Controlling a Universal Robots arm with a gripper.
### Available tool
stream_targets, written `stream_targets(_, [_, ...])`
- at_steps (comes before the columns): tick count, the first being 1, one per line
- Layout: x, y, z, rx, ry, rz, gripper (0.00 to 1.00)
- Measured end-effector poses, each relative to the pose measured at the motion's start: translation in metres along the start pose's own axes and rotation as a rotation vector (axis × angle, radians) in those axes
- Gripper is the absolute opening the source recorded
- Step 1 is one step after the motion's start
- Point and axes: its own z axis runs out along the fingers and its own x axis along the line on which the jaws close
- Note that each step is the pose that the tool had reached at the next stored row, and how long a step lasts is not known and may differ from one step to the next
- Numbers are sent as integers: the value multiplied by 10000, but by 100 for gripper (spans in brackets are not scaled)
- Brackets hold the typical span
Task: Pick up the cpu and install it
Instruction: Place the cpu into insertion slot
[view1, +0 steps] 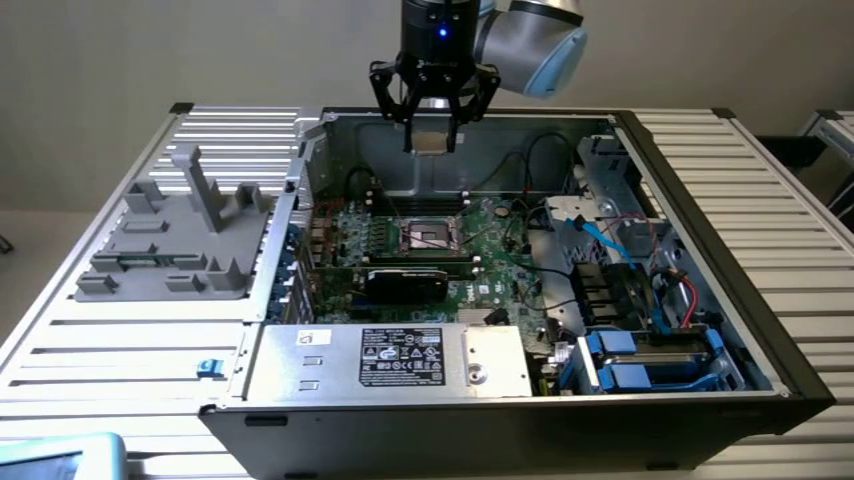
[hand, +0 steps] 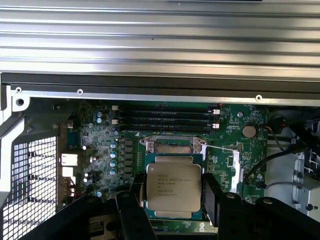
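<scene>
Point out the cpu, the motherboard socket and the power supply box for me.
cpu (hand: 173, 186), wrist view, middle of its metal top.
socket (view1: 430, 236), exterior view, centre of its open frame.
power supply box (view1: 400, 357), exterior view, on its label.

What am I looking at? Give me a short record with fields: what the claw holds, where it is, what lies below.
holder: gripper, closed on the cpu
held: cpu, flat, silver top facing the wrist camera
position: in the air over the open computer case
below: socket on the green motherboard
nearby: power supply at the case's near end
</scene>
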Motion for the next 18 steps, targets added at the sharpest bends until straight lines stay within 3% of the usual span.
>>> stream_targets(4, [-1,0,2,-13,-17,390,56])
stream_targets(18, [-1,-1,15,-76,-99,2578,56])
